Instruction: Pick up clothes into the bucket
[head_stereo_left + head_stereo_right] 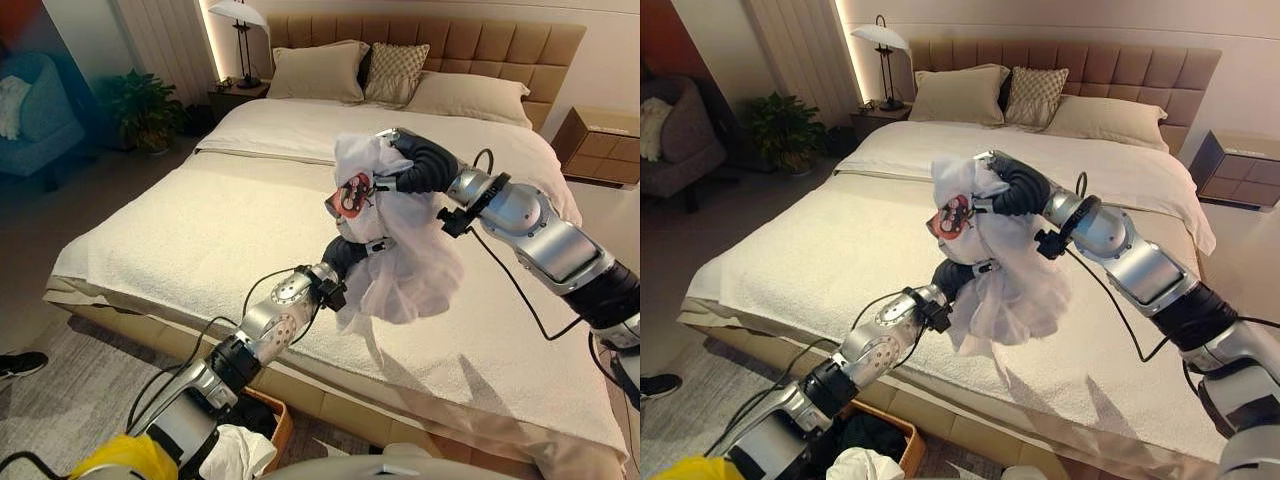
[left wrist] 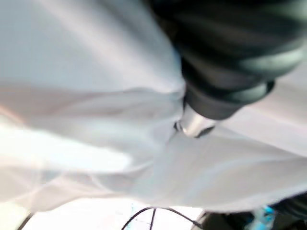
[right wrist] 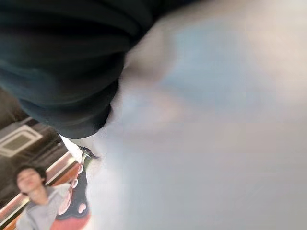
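Clearly the main risk is the white garment (image 1: pixel 395 250) slipping or snagging before it reaches the bucket (image 1: pixel 283 425). It hangs bunched and lifted above the bed (image 1: pixel 180 240), near the centre of the head views, while the bucket sits on the floor at about 7 o'clock from it, at the foot edge of the bed and already holding some clothes. Loose folds trail down below both hands, so in my judgement a swing toward 7 o'clock could drag the hem over the mattress edge or let it fall outside the rim. The 2 hands are also buried in the same cloth; if they part unevenly, the fabric could stretch between them or catch on the fingers.

The right hand (image 1: pixel 392 150) reaches in from 3 o'clock and is pressed into the top of the bundle, beside a red printed patch (image 1: pixel 352 193); its fingers are hidden in the folds, so I cannot tell how it is set. The left hand (image 1: pixel 365 245) comes up from 7 o'clock into the underside of the garment, and its fingers are likewise covered, so its grip cannot be read either.
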Robot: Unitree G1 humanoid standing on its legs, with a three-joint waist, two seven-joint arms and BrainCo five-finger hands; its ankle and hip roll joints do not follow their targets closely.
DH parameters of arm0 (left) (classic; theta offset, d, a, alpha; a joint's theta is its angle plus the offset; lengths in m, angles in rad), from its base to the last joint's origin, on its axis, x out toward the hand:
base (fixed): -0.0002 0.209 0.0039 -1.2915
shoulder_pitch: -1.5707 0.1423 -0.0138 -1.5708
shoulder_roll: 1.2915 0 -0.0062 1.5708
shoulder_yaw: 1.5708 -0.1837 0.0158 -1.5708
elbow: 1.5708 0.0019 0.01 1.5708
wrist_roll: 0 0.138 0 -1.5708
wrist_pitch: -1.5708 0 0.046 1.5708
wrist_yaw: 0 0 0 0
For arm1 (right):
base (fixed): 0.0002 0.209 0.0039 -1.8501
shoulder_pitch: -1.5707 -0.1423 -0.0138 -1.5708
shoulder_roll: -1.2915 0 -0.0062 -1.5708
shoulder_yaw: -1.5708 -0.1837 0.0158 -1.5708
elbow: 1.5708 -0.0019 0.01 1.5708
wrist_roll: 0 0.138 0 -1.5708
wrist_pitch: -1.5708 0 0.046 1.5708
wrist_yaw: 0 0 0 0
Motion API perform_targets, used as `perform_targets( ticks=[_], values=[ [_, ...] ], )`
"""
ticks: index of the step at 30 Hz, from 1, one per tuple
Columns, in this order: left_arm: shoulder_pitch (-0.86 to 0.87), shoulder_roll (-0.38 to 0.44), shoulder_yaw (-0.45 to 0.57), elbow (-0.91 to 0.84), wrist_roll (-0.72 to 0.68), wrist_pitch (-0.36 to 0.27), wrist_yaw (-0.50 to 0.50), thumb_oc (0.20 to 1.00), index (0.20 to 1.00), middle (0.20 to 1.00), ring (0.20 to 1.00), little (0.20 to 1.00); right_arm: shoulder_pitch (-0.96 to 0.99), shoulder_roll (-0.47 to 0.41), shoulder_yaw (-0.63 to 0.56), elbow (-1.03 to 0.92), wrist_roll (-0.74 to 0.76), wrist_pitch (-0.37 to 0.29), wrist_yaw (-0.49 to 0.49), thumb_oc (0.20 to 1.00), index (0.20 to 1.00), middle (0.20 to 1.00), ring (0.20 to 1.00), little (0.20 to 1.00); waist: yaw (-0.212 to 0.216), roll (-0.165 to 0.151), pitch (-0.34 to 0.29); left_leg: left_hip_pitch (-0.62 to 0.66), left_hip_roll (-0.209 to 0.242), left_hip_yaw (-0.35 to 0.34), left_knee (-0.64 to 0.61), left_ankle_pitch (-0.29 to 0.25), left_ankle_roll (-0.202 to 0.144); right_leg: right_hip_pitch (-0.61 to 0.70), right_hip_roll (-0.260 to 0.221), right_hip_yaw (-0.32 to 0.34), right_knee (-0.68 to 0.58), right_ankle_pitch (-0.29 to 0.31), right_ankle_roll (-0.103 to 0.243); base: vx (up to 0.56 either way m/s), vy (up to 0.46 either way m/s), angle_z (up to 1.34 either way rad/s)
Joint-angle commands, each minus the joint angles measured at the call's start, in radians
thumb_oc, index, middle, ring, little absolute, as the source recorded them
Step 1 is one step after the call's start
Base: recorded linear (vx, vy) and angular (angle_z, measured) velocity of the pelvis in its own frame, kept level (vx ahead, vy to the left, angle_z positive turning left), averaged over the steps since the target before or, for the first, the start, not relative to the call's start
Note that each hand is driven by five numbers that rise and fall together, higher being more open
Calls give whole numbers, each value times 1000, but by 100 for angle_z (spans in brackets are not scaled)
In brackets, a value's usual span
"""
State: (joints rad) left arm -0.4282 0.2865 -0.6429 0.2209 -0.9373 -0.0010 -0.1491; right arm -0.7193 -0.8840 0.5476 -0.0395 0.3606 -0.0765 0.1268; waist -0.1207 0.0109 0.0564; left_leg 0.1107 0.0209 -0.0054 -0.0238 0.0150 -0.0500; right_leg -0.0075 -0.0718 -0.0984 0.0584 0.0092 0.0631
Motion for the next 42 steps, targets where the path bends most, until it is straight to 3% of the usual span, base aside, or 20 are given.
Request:
perform_targets(
  ticks=[1,11,12,15,20,30,31,40,42],
  values=[
    [19,-11,55,35,-47,-25,-31,200,200,200,200,200,-7,27,-155,85,-69,-41,-72,1000,1000,1000,1000,1000,14,-67,-43,-57,-16,-15,96,-89,-9,77,-79,-26,-24,-37,81,0,0,0],
    [147,57,171,-41,53,-65,-14,200,200,200,200,200,216,85,-374,268,-169,-32,-165,1000,1000,1000,1000,1000,27,-70,-23,-71,-18,-23,100,-88,-4,69,-82,-26,-26,-32,77,-13,3,0],
    [216,96,232,-86,76,-69,-19,200,200,200,200,200,304,126,-456,329,-169,-34,-193,1000,1000,1000,1000,1000,34,-71,-12,-81,-20,-21,105,-89,-2,58,-80,-27,-26,-28,78,-50,6,0],
    [308,151,348,-134,140,-89,-23,200,200,200,200,200,432,178,-555,398,-204,-28,-218,1000,1000,1000,1000,1000,40,-69,10,-98,-21,-21,108,-86,-1,40,-77,-28,-22,-25,76,-69,6,-1],
    [468,246,547,-188,293,-134,-13,200,200,200,200,200,620,255,-666,498,-268,-15,-233,1000,1000,1000,1000,1000,50,-75,46,-129,-20,-28,114,-77,-3,12,-76,-35,-15,-22,75,-59,-5,1],
    [629,275,777,-82,491,-197,90,200,200,200,200,200,786,387,-713,703,-283,-22,-249,1000,1000,1000,1000,1000,58,-82,146,-242,-27,-53,155,-54,-7,-98,-79,-47,36,-12,74,-98,10,6],
    [640,290,800,-47,574,-208,124,200,200,200,200,200,809,399,-711,729,-291,-26,-248,1000,1000,1000,1000,1000,58,-82,168,-266,-28,-57,163,-47,-9,-118,-81,-49,45,-8,73,-88,35,6],
    [603,325,817,160,834,-196,291,200,200,200,200,200,840,427,-637,797,-319,-46,-255,1000,1000,1000,1000,1000,60,-104,267,-373,-26,-70,205,-23,-19,-214,-89,-46,64,13,73,-52,19,9],
    [555,325,792,236,918,-184,376,200,200,200,200,200,822,441,-591,793,-315,-64,-274,1000,1000,1000,1000,1000,59,-120,310,-421,-22,-67,252,-29,-18,-258,-87,-34,86,14,72,-27,1,0]
  ],
)
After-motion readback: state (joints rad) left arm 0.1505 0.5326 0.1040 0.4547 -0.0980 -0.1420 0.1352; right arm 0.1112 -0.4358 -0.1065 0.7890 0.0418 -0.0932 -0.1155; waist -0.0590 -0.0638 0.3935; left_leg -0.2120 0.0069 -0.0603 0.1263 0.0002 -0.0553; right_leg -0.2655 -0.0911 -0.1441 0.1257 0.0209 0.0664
